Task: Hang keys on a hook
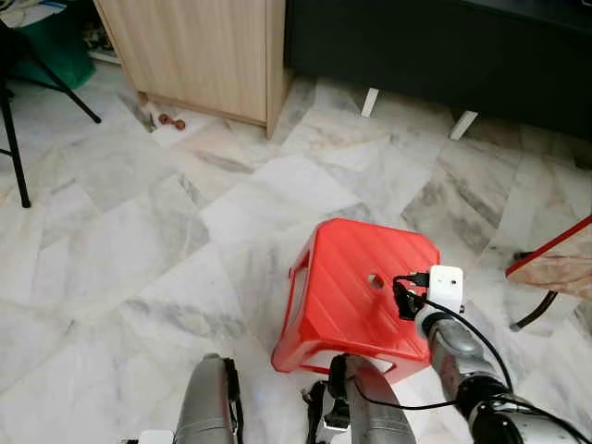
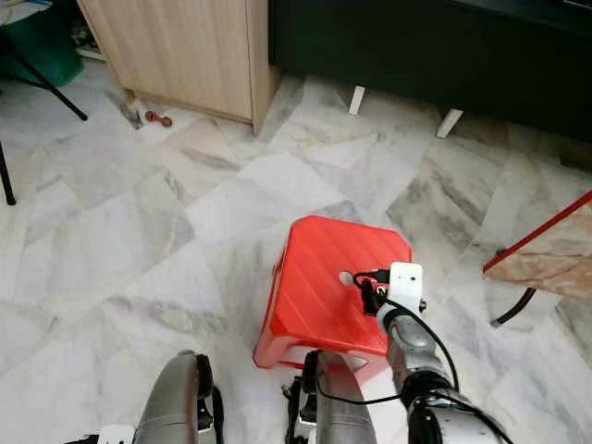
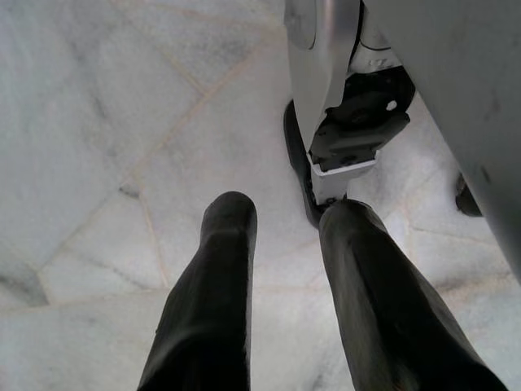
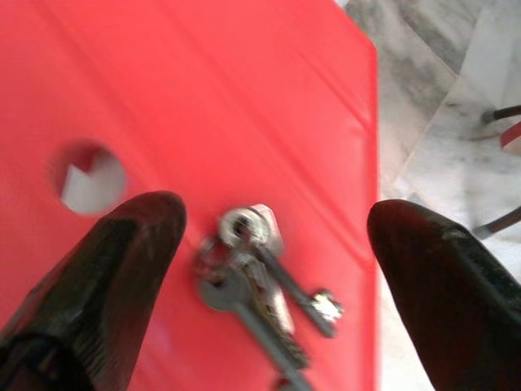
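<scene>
1. The right end effector (image 4: 273, 244) is held above the red stool (image 1: 356, 287), fingers spread wide.
2. The keys (image 4: 260, 281) are seen lying between its fingertips on the stool top (not gripped).
3. The left end effector (image 3: 285, 244) is seen spread, above the marble floor (image 3: 98, 122).

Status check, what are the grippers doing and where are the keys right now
Right gripper open, straddling keys. Keys lie on red stool. Left gripper idle, open, over floor.
</scene>
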{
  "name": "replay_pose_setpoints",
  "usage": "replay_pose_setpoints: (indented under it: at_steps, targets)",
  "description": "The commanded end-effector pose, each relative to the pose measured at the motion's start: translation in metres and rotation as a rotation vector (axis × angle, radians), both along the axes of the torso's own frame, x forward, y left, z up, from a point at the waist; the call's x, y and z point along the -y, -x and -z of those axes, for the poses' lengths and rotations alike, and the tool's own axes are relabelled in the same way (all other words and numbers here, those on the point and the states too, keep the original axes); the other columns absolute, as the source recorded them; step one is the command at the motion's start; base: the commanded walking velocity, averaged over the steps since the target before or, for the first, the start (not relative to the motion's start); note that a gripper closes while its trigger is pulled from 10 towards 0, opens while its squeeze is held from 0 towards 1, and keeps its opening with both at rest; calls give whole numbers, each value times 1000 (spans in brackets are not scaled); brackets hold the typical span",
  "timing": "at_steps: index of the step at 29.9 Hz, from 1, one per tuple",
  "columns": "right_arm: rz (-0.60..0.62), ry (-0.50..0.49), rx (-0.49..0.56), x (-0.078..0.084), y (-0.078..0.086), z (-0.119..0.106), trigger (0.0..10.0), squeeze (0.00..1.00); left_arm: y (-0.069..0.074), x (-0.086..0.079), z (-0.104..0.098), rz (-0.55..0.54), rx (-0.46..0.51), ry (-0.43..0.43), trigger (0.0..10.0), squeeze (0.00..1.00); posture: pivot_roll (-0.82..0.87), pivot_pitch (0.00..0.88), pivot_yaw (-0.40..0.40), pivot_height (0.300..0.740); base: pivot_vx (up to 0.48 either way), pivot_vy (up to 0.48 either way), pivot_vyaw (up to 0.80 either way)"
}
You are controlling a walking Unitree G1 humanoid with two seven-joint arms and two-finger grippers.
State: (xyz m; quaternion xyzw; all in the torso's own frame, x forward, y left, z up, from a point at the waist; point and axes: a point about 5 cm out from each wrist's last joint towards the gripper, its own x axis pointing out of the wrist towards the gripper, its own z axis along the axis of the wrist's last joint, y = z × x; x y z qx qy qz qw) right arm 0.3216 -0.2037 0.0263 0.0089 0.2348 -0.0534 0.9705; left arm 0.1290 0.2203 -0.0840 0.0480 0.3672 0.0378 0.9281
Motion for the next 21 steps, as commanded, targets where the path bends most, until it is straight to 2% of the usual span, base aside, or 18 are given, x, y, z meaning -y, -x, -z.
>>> replay_pose_setpoints:
  at_steps: [1, 8, 17, 21]
  targets:
    - [-9, 41, -55, 6, 7, 8, 10000, 0, 19, 21, 10, 58, -68, 45, 10000, 0, 24, 380, -147, 614, 0, 0, 0]
    - [-13, 68, -92, 15, 9, 8, 10000, 0, 21, 22, 11, 61, -66, 44, 10000, 0, 28, 386, -147, 614, 0, 0, 0]
    - [-179, 111, -141, 4, 9, 12, 10000, 0, 20, 19, 9, 61, -47, 33, 10000, 0, 40, 398, -145, 614, 0, 0, 0]
    - [-191, 125, -142, 3, 9, 11, 10000, 0, 20, 18, 8, 60, -45, 31, 10000, 0, 41, 396, -144, 614, 0, 0, 0]
